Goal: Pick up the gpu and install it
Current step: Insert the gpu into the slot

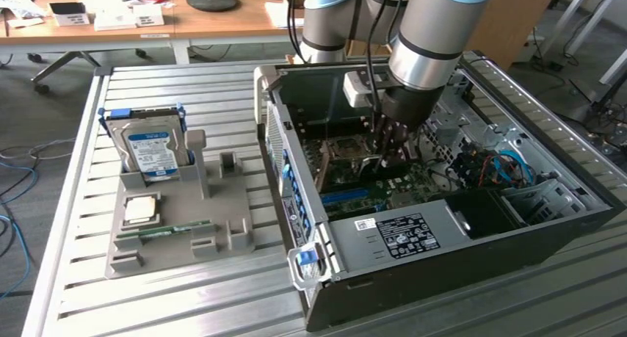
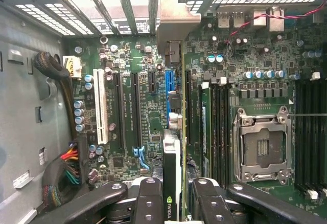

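Two fingers of the gripper [image 2: 176,203] are clamped on the gpu [image 2: 171,165], one on each face. The card hangs edge-on between them, deep inside the open computer case [image 1: 470,256]. Pick-up looks done; I'd call this the install step, at the lining-up stage. In the wrist view the card's long edge runs just beside the blue slot [image 2: 169,83] on the motherboard [image 2: 130,147]. What looks like its grey end bracket [image 2: 176,24] sits by the case's rear openings. Whether the edge has met a slot, I cannot tell. Seating calls for that edge parallel to the slot and dead over it, bracket lined with its opening, then a straight, even press; any tilt risks a jam. Out on the grey tray [image 1: 230,234], well apart, the hard drive [image 1: 149,150] stands upright.
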You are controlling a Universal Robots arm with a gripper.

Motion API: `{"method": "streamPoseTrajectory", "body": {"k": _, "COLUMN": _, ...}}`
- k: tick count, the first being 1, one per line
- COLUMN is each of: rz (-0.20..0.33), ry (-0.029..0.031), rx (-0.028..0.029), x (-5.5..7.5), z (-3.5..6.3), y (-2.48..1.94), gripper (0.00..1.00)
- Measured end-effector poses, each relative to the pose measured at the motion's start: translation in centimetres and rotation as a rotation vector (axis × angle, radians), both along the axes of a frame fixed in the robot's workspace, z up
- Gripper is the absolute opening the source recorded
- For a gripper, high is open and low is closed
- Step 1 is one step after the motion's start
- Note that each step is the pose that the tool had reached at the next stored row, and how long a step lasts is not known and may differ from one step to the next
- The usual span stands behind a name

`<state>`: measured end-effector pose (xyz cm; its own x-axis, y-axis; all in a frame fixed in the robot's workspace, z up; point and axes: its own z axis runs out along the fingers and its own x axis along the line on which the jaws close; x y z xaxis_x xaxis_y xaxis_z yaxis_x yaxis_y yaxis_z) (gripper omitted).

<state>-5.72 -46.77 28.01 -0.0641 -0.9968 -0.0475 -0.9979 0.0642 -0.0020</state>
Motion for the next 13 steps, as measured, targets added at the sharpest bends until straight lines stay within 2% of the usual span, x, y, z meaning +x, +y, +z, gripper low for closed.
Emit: {"method": "streamPoseTrajectory", "body": {"k": 13, "rz": 0.000, "ry": 0.0000, "rx": 0.0000, "x": -0.38, "z": -0.01, "y": 0.00, "gripper": 0.27}}
